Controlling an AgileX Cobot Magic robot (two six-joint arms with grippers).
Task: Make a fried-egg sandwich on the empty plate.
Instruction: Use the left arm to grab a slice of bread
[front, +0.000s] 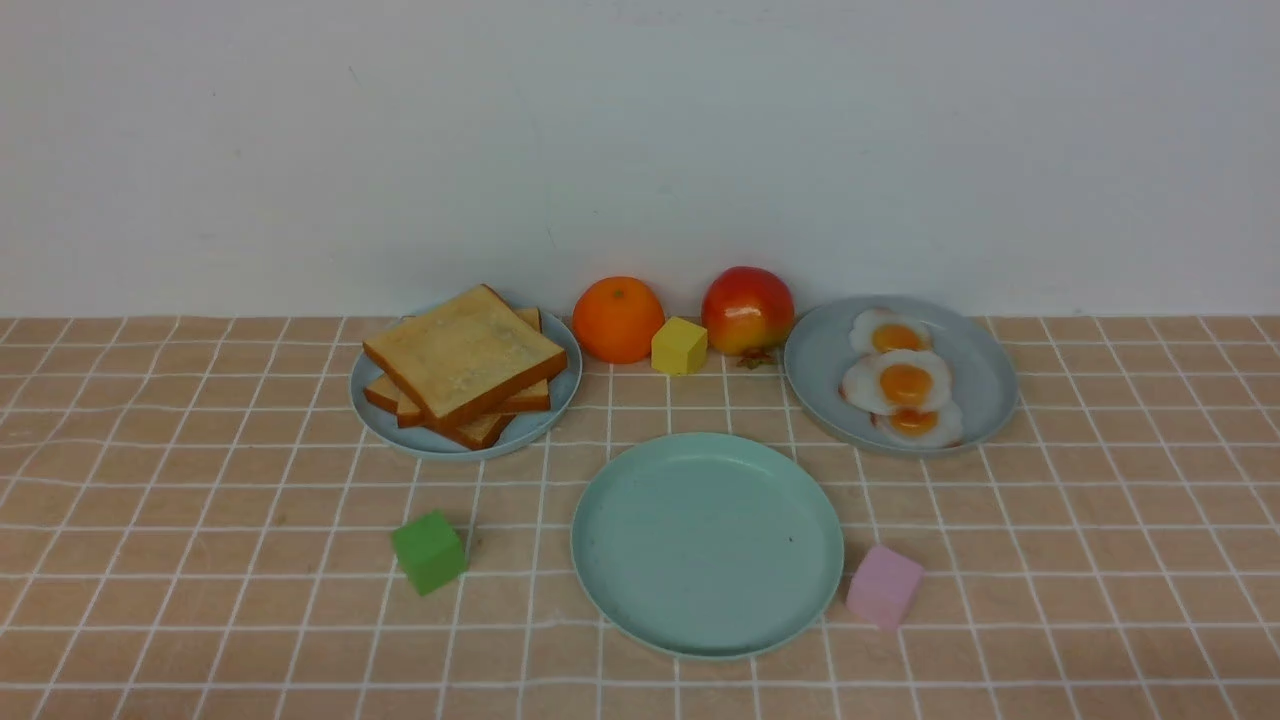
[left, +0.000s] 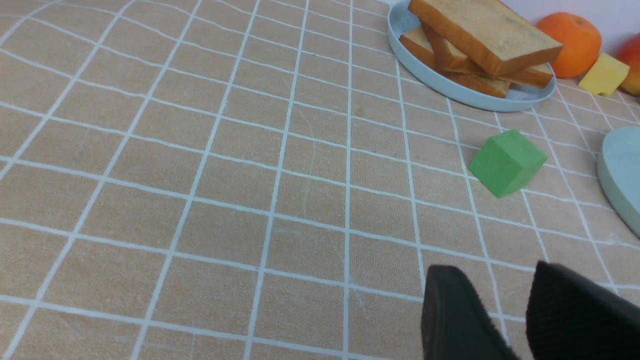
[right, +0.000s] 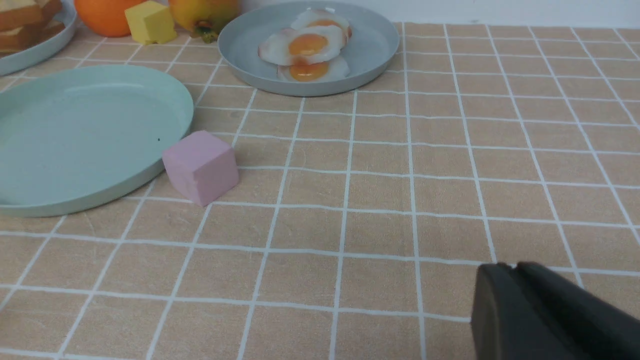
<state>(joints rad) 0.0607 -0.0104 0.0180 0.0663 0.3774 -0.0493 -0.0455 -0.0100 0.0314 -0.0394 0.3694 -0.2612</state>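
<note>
Nothing of the sandwich is built yet; every step is left to you. Your left hand hangs low over the counter, fingers partly apart with nothing between them. Your right hand has its fingers pressed together and is also empty.

A green cube sits ahead of the left hand. Ahead of the right hand, toward its inner side, a pink cube sits just beside the rim of the empty plate. That mint plate lies forward of both hands, between them, and it is bare.

Farther ahead of the left hand, three toast slices lie stacked askew on a blue-grey plate. Farther ahead of the right hand, the fried egg is the middle of three overlapping eggs on a second blue-grey plate.

As I judge it, you owe a bottom slice on the mint plate, the egg on that, then a second slice on top. The third slice is not needed.
</note>
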